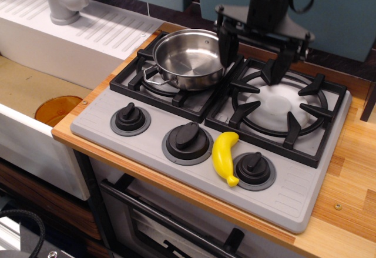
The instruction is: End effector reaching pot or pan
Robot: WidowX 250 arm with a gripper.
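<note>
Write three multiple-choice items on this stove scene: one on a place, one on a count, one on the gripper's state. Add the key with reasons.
1. Where does the small shiny stainless steel pot stand?
A. on the rear-left burner grate
B. on the right burner grate
C. in the sink

2. How many black round control knobs does the grey stove panel carry?
A. two
B. three
C. four

3. How is the black gripper set?
A. shut on the pot's handle
B. open, holding nothing
C. shut on the yellow banana

Key: A, the pot sits on the left grate, beside the bare white burner disc. B, three knobs line the front, the yellow plastic banana lying between two. B, its fingers stand wide apart, one near the pot's rim, nothing between them.
</note>
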